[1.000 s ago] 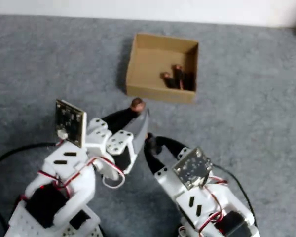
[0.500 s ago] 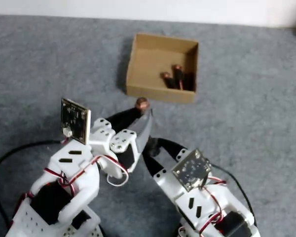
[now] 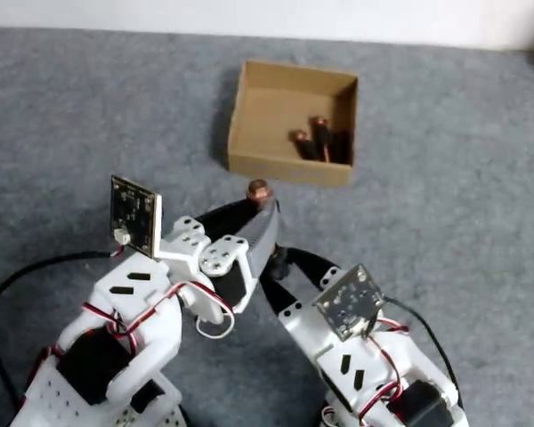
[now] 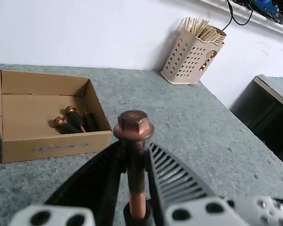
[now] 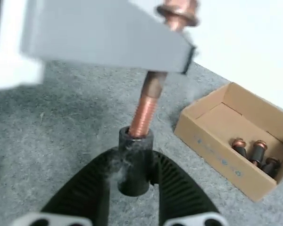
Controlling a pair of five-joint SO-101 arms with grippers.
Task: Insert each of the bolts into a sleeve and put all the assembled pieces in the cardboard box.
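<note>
Left jaws pinch the bolt [image 4: 136,162], tip inside the sleeve [image 5: 134,161] (black) gripped by right jaws.

White arm shells [image 3: 147,334], black servos [image 3: 89,365], red-white wires [image 3: 102,313], black ribbed claw fingers [image 5: 179,188], square camera boards [image 3: 133,212]

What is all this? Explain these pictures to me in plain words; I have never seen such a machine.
These are two small robot arms, side by side on a grey table. One picture looks down from above; the other two come from a camera on each arm's wrist. The left gripper is shut on a copper bolt, whose tip sits in a black sleeve clamped by the right gripper. Beyond them stands an open cardboard box with three assembled pieces inside.
</note>
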